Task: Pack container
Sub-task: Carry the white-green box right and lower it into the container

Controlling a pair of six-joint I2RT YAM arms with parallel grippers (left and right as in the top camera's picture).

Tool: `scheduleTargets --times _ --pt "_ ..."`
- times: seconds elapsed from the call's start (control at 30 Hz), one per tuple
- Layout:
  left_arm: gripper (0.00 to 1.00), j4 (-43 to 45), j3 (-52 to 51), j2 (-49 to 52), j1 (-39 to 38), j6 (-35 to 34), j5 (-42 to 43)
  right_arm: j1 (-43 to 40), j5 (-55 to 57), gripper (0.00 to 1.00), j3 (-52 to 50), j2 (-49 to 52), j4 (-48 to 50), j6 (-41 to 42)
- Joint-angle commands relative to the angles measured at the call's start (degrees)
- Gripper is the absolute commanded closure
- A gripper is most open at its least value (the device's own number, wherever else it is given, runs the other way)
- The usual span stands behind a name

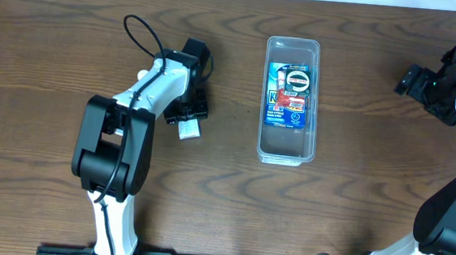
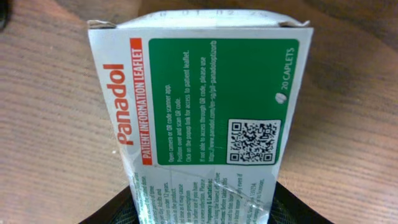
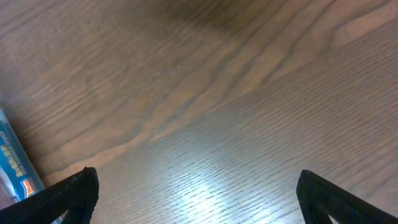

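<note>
Wood table (image 1: pixel 221 216), clear container (image 1: pixel 284 155) holding blue packet (image 1: pixel 290 100), left claw (image 1: pixel 186 123) gripping Panadol box (image 2: pixel 205 99), right claw (image 3: pixel 196 180) spread open.

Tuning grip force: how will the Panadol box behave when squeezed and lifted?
The Panadol box looks like thin card, so it probably dents under hard squeezing. Its 20-caplet label suggests it is light. Flat faces shouldn't roll.
</note>
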Motion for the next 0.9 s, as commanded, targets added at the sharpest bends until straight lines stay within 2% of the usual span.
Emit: scheduleTargets --times 0.0,0.5,0.87 --pt "0.47 -0.9 1.7 -3.3 -0.5 1.0 -0.8 -0.1 0.4 0.01 -0.2 0.1 0.1 0.3" --pt "0.48 -3.3 4.3 -17.3 -9.2 0.5 0.1 -0.1 0.4 0.01 -0.2 0.1 0.1 0.3" --pt "0.47 -1.5 4.3 -26.4 -24.3 -8.8 0.7 -0.1 0.4 0.01 -0.2 0.1 0.1 0.3"
